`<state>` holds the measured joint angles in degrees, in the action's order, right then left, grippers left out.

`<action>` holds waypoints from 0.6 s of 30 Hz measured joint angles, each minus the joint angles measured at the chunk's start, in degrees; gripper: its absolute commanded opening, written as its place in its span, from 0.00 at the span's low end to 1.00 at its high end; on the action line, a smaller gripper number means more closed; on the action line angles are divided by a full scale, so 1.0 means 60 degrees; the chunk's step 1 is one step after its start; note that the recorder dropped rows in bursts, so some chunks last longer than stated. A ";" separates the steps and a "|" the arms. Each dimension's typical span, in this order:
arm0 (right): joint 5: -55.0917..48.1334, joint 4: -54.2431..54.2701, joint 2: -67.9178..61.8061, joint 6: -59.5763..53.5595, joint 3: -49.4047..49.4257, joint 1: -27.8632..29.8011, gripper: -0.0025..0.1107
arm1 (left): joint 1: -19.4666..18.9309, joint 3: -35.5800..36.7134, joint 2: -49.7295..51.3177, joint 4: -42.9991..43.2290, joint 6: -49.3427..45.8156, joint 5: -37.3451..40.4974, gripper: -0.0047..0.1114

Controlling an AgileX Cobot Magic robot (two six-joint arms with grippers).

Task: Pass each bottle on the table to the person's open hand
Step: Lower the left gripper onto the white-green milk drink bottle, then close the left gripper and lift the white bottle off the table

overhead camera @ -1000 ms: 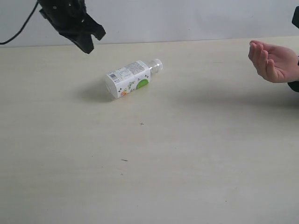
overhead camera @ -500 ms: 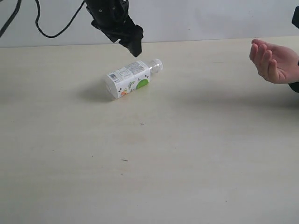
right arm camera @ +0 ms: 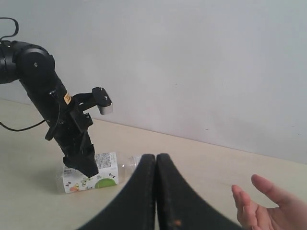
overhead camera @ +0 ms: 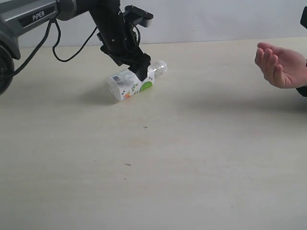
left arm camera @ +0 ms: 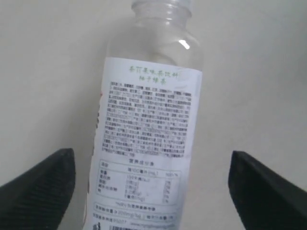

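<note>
Down from the upper left of the exterior view, the left arm has swung in over the past second. Its left end effector (overhead camera: 139,74) now sits low over the bottle (overhead camera: 130,83), spread wide where it was closed a moment ago. The wrist view shows the two fingers (left arm camera: 43,184) standing clear on either side of the label, not touching it.

The bottle lies on its side on the table (overhead camera: 192,158), left of centre and toward the top of the frame, neck pointing right. Though flat-sided, it could skid away if one finger meets it before the other. A grip near the tapered shoulder might squeeze it out.

The open hand (overhead camera: 280,64) waits at the right edge, well apart, so a loose hold could drop the bottle on the way across. The right end effector (right arm camera: 156,191) is pressed together, holding nothing.
</note>
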<state>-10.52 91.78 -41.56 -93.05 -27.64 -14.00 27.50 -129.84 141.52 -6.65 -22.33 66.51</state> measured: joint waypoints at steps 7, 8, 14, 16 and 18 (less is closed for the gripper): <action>0.0063 0.0000 0.0000 0.0000 0.0000 0.0000 0.02 | 0.0000 0.0000 0.0473 0.0135 0.0039 -0.0437 0.76; 0.0063 0.0000 0.0000 0.0000 0.0000 0.0000 0.02 | 0.0000 0.0000 0.0545 0.0135 0.0039 -0.0437 0.76; 0.0063 0.0000 0.0000 0.0019 0.0000 0.0000 0.02 | 0.0000 0.0000 0.0765 0.0135 0.0039 -0.0523 0.70; 0.0063 0.0000 0.0000 0.0019 0.0000 0.0000 0.02 | 0.0000 0.0000 0.0816 0.0135 0.0039 -0.0532 0.64; 0.0063 0.0000 0.0000 0.0019 0.0000 0.0000 0.02 | 0.0000 0.0000 0.0820 0.0155 0.0039 -0.0547 0.55</action>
<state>-10.14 91.78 -41.56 -92.93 -27.64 -14.00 27.50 -129.84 146.44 -5.72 -22.10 63.23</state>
